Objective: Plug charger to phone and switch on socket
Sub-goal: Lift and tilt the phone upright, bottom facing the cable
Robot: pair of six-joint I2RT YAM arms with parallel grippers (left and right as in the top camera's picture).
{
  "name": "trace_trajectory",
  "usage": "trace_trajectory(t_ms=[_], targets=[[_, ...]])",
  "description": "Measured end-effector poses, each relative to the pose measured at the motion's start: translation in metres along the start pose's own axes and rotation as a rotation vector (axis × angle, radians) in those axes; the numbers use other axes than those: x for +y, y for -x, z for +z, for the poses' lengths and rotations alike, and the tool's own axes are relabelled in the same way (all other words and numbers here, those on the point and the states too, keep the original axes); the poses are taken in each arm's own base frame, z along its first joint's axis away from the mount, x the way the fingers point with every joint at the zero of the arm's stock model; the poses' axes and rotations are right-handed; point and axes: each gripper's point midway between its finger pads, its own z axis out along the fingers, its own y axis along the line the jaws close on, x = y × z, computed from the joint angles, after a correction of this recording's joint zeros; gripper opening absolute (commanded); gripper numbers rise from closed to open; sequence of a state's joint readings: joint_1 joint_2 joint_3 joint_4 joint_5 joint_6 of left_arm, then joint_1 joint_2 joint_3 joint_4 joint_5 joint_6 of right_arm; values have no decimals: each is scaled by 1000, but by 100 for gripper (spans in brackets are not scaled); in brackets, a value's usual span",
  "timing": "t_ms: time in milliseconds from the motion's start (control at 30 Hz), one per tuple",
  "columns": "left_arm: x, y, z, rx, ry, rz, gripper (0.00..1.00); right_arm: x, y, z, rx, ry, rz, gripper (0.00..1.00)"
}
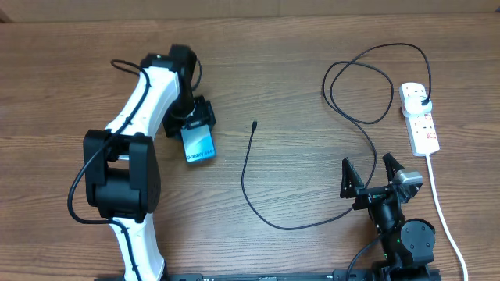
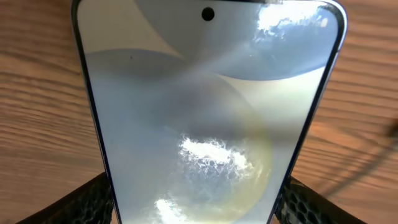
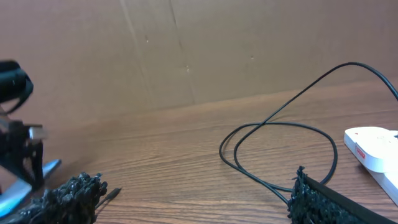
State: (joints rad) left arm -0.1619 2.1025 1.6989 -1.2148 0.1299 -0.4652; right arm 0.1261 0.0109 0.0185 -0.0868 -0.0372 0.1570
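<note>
The phone [image 1: 200, 144] with its lit blue-white screen is held in my left gripper [image 1: 192, 125], tilted above the table at center left. In the left wrist view the phone [image 2: 205, 124] fills the frame between the two fingers. The charger, a thin black cable [image 1: 258, 203], loops across the table; its small plug tip [image 1: 255, 123] lies free right of the phone, and its black plug [image 1: 420, 99] sits in the white socket strip [image 1: 420, 121] at the right. My right gripper [image 1: 369, 173] is open and empty at lower right. The right wrist view shows the cable loop [image 3: 280, 149], the tip [image 3: 112, 194] and the socket [image 3: 373, 149].
The socket's thick white cord [image 1: 439, 207] runs down the right side toward the front edge. A brown cardboard wall [image 3: 186, 50] stands behind the table. The wooden table [image 1: 297, 70] lies under everything.
</note>
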Motion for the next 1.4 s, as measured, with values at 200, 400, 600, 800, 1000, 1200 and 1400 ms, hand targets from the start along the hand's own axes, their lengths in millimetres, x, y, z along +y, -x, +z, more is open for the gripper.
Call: trace_trajectory(t_ms=[200,400,600,800,1000,1200,1400], targets=[[-28,-5,-11,43,-148,5,75,0,0,0,0,0,0,100],[-57,-21,-20,134,-324,8,72,0,0,0,0,0,0,100],[-82,-34,-33,217,-484,6,72,0,0,0,0,1,0,100],[-91,-39,-39,249,-546,7,72,0,0,0,0,0,0,100],[-93,-40,-41,259,-565,7,70,0,0,0,0,0,1,100],[-93,-42,-42,268,-566,3,72,0,0,0,0,0,0,100],[-92,-44,-42,281,-560,-13,68,0,0,0,0,0,0,100]])
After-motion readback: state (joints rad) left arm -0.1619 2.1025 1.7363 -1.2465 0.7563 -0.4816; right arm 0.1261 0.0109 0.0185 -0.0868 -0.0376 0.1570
